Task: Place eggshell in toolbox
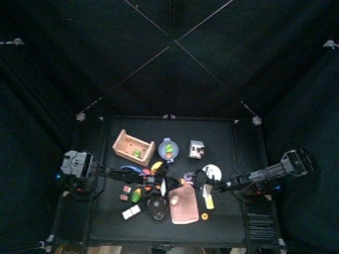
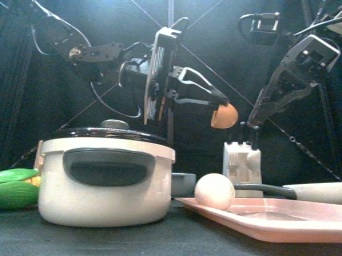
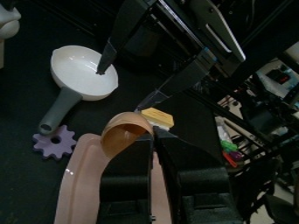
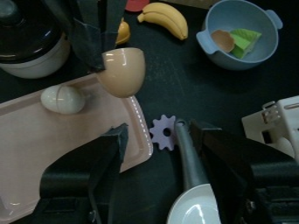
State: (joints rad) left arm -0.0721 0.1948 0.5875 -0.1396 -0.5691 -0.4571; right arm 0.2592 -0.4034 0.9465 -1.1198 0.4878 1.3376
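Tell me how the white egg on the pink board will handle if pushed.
The white egg is rounded and lies loose on the flat pink board, so it would probably roll. Its smooth surface may slip in a pincer.

This is a robot test cell in a lab, not a home. Black curtains hung on a frame of thin poles pen in a small black tabletop [image 1: 225, 149] on three sides. Two black robot arms reach in over it. Around the salmon-pink rectangular low-walled toolbox [image 1: 133, 147] lie mismatched props: a flat pink board with rounded corners [image 1: 185, 206] nearer the front edge, a yellow toy banana [image 4: 165, 19], and a purple plastic gear [image 4: 165, 134].
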